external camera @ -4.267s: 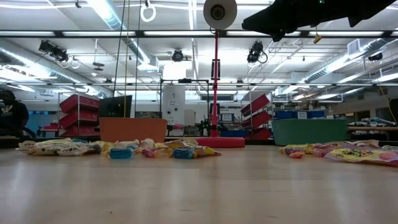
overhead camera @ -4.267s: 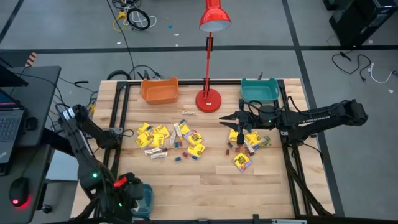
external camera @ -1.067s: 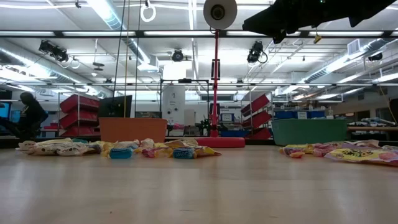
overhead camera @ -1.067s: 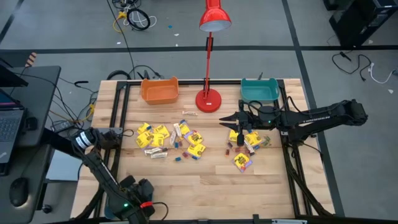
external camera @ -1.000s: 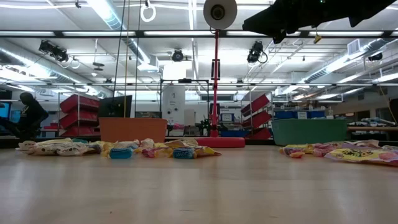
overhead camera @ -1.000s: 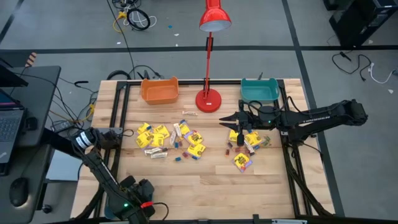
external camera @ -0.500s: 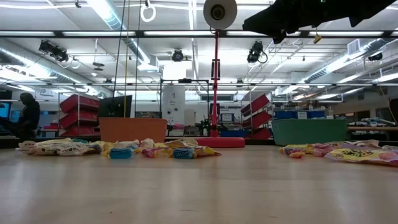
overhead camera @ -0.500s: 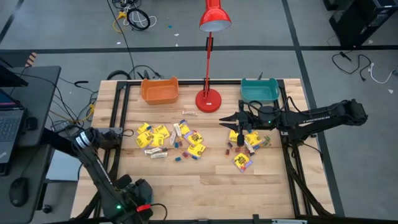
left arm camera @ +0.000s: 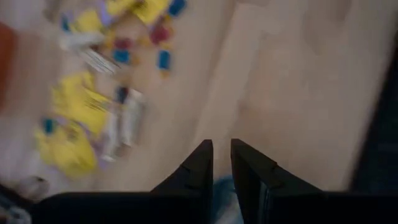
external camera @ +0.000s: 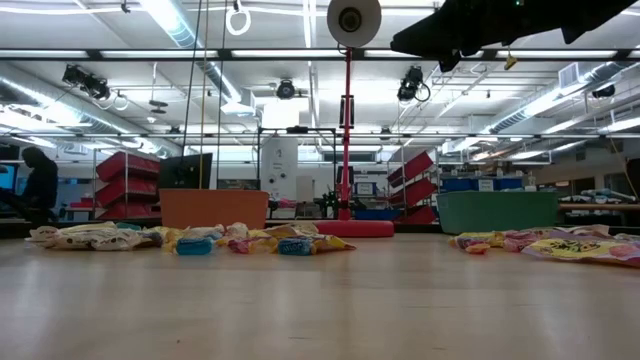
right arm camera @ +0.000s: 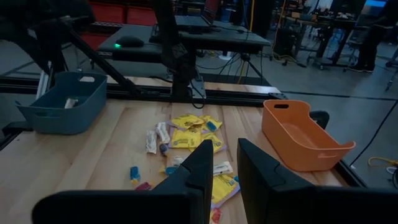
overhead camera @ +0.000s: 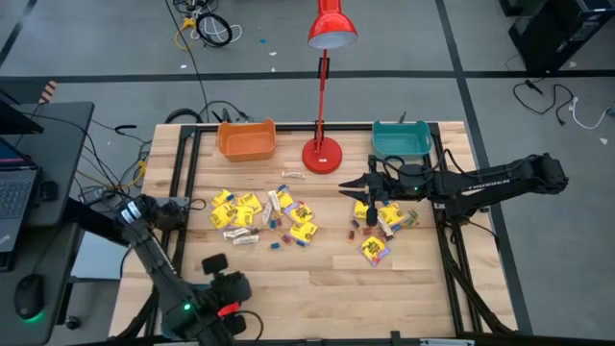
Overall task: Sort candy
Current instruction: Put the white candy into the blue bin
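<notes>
The candy lies in two heaps on the wooden table: a left heap [overhead camera: 258, 217] of yellow packets, pale bars and small blue and red pieces, and a right heap [overhead camera: 381, 229]. My left gripper [overhead camera: 213, 262] hangs over the table's near left part, tipped downward, slightly open and empty [left arm camera: 221, 158]. The left heap [left arm camera: 93, 106] shows ahead of it. My right gripper [overhead camera: 348, 183] hovers high over the right heap, pointing about level toward the table's left, slightly open and empty [right arm camera: 225, 167].
An orange bin [overhead camera: 247, 140] and a teal bin [overhead camera: 401, 140] stand at the far edge, with a red lamp's base [overhead camera: 323, 154] between them. A blue-grey bin [right arm camera: 62, 102] sits near the left arm's base. A person [external camera: 38, 185] stands behind the table.
My left gripper has moved away from the table's near left corner and come a little inward over the table, its wrist rolling and tipping as it went. Its finger gap has opened slightly.
</notes>
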### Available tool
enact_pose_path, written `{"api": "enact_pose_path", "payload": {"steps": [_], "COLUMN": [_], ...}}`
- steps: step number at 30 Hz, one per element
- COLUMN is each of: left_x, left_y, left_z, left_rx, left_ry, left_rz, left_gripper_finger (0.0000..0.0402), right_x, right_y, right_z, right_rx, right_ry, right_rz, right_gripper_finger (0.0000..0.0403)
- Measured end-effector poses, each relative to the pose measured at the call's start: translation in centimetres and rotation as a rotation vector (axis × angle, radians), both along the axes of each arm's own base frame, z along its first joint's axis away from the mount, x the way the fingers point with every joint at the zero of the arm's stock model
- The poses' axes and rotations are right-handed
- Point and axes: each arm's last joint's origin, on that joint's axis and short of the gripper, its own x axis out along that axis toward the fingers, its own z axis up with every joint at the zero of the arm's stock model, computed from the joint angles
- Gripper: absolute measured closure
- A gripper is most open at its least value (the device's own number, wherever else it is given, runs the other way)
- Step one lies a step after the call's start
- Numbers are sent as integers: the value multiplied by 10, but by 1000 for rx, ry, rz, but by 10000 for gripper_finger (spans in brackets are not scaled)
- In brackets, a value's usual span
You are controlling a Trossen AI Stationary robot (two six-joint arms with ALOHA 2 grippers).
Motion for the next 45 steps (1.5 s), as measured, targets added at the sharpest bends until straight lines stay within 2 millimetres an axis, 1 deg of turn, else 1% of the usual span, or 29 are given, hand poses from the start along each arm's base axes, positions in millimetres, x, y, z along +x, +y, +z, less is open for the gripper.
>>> {"api": "enact_pose_path", "payload": {"steps": [3,7,9,12,17,20,22,25,30,35,38,40,45], "left_x": [9,21,26,28,20,9,1,-7,-16,-30,-41,-48,-61], "left_y": [13,27,35,47,76,101,116,136,161,177,187,196,217], "left_z": [1,6,9,15,21,23,22,17,3,-24,-39,-48,-61], "left_rx": [96,256,325,402,488,511,507,468,359,285,266,259,227], "left_ry": [28,0,-20,-38,-36,-39,-75,-141,-256,-305,-324,-353,-438], "left_rz": [-55,-181,-205,-224,-236,-210,-194,-202,-243,-262,-238,-190,-95], "left_gripper_finger": [341,342,342,342,342,342,342,342,342,342,342,342,342], "right_x": [0,1,2,9,22,32,41,59,93,122,135,142,157], "right_y": [0,-1,-2,-2,-4,-7,-9,-12,-19,-24,-26,-27,-34], "right_z": [0,1,-2,-7,-18,-22,-22,-18,-12,-11,-9,-8,-7], "right_rx": [0,15,11,3,-1,0,-2,-24,-50,-53,-51,-45,-19], "right_ry": [-3,-11,0,4,-2,-3,12,24,73,136,163,175,197], "right_rz": [2,-44,-80,-90,-95,-105,-114,-119,-129,-138,-140,-143,-162], "right_gripper_finger": [343,343,343,343,343,343,343,343,343,343,343,343,343]}}
